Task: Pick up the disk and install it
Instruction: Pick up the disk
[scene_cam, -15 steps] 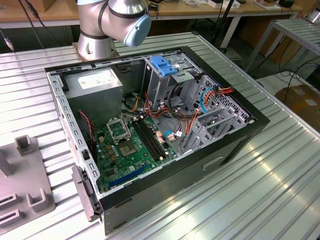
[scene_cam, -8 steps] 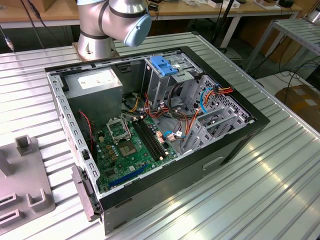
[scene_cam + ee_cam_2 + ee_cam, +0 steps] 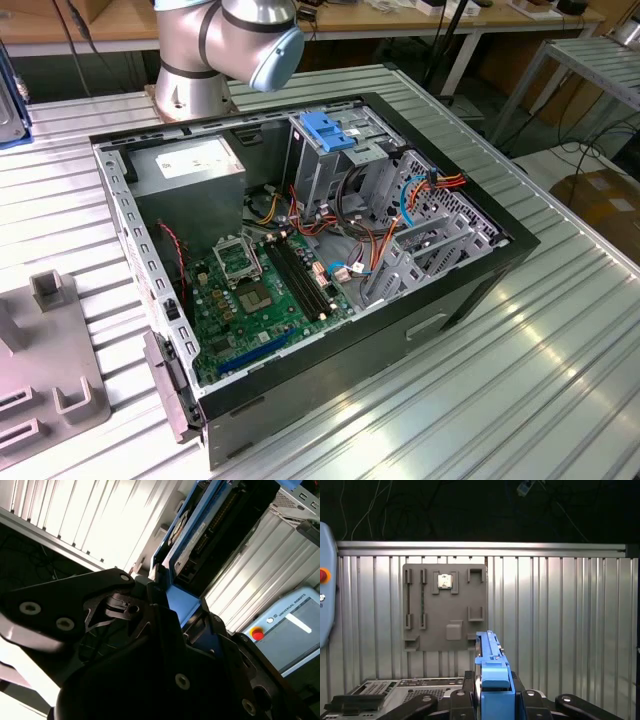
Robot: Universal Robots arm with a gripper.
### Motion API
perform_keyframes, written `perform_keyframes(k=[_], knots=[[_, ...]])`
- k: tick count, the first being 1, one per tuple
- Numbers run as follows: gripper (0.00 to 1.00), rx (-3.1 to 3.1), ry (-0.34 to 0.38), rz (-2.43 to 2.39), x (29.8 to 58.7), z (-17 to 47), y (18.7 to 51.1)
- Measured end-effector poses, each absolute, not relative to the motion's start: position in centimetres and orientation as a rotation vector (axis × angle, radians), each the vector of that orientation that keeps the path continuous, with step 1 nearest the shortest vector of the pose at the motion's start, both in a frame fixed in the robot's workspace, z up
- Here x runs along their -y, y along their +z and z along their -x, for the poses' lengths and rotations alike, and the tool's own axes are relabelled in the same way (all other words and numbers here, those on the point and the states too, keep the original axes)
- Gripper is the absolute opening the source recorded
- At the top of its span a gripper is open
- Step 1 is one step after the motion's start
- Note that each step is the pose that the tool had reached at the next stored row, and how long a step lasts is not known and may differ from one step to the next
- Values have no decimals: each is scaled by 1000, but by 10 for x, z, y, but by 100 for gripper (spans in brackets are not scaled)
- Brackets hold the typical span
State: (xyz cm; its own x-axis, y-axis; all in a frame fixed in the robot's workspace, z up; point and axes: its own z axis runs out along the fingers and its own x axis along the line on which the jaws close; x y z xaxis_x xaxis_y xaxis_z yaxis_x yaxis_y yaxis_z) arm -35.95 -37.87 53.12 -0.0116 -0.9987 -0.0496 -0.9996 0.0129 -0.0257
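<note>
Currently held: flat silver-grey metal disk (image 3: 192, 536), blue-framed
Jaws: gripper (image 3: 492, 687) pinching it
Care: a square, firm hold seems wise

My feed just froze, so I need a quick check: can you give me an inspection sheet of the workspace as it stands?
Surface: ribbed metal table with an open computer case on it.
Job's things: disk in its blue frame, held clear of the table.
Clutter: grey fixture tray; control pendant.
Grippers: gripper shut on the disk.
Cables: coloured wires inside the case.
Surroundings: cardboard box beside the table.
</note>
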Motion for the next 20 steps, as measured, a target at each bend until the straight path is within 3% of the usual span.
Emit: perform_keyframes(k=[20], knots=[[37, -2197, 26, 2169, 404, 332, 530]])
